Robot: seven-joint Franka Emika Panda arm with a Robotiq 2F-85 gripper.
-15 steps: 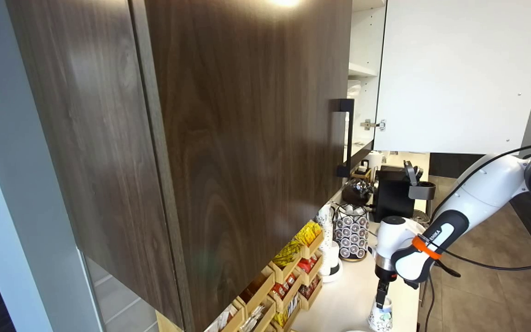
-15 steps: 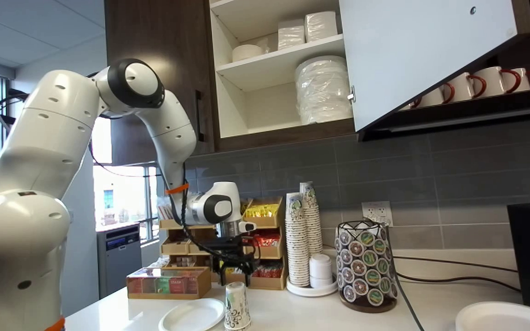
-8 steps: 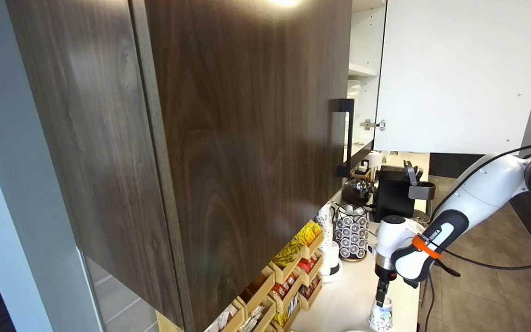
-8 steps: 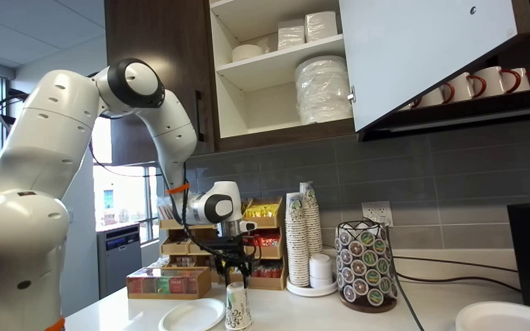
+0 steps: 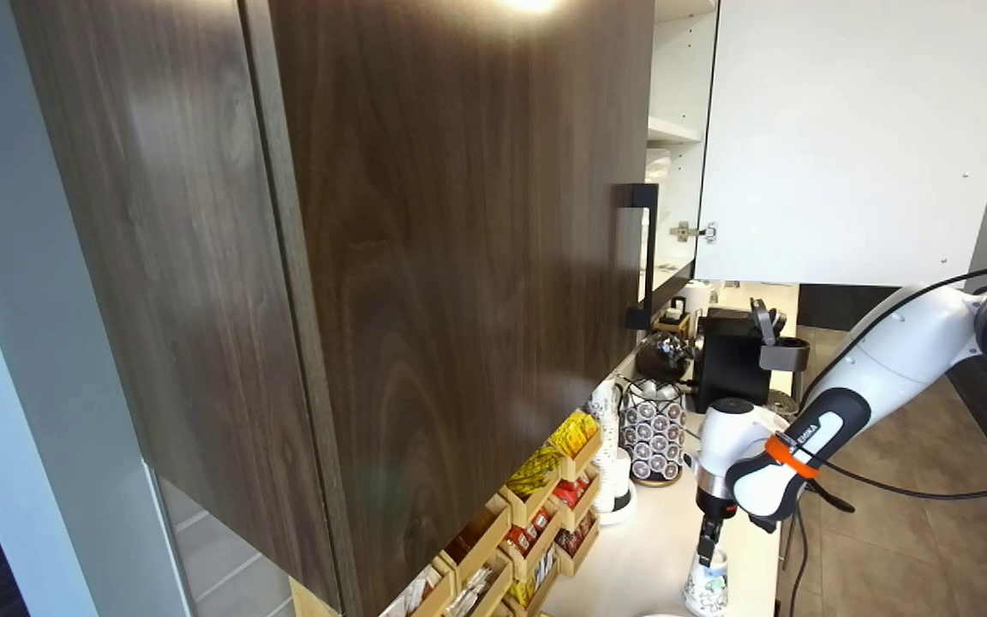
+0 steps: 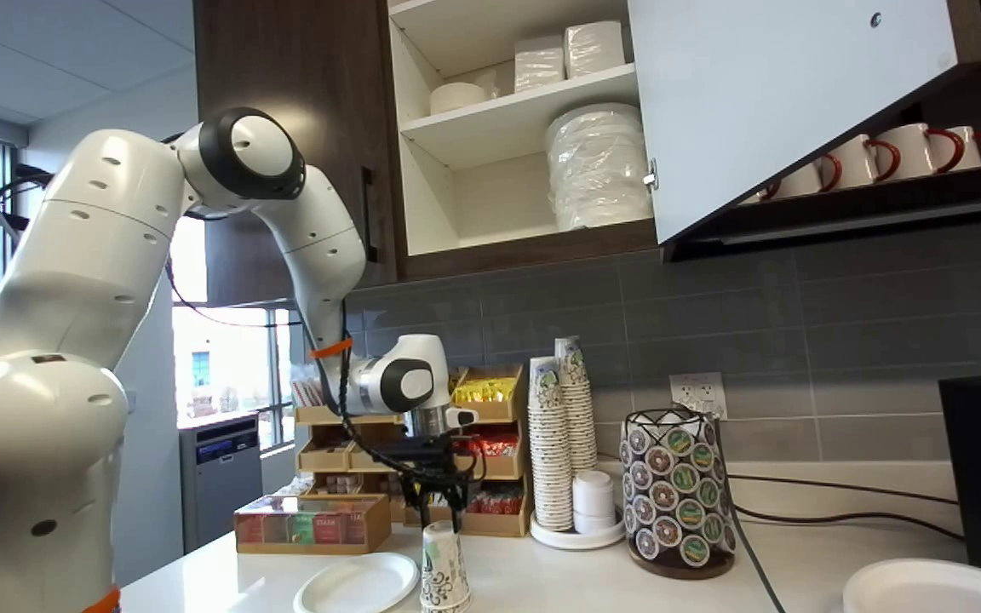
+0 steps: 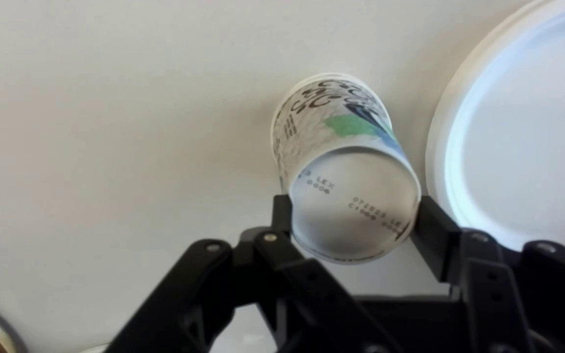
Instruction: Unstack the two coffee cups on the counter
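The two coffee cups [image 6: 444, 569] stand upside down, one nested in the other, on the pale counter [image 6: 559, 583]. Only the outer cup shows well; a doubled rim at the bottom is what can be seen of the inner one. In the wrist view the outer cup's base [image 7: 353, 196] faces the camera, with printed codes and a green and blue mark on its side [image 7: 348, 125]. My gripper [image 7: 355, 218] comes down from above and is shut on that base, a black pad pressing each side. The base looks slightly squeezed, and the cups lean a little.
A white plate [image 6: 354, 586] lies close beside the cups. Behind stand a tea box [image 6: 313, 526], a snack rack [image 6: 490, 464], tall cup stacks [image 6: 552, 460] and a pod holder [image 6: 678, 502]. Another plate [image 6: 933, 586] is at the right. Overhead, a cabinet door [image 6: 788, 94] hangs open.
The jaws stood apart above the cups a second ago and have come together on the outer cup's base. The cups have shifted very slightly along with the gripper.
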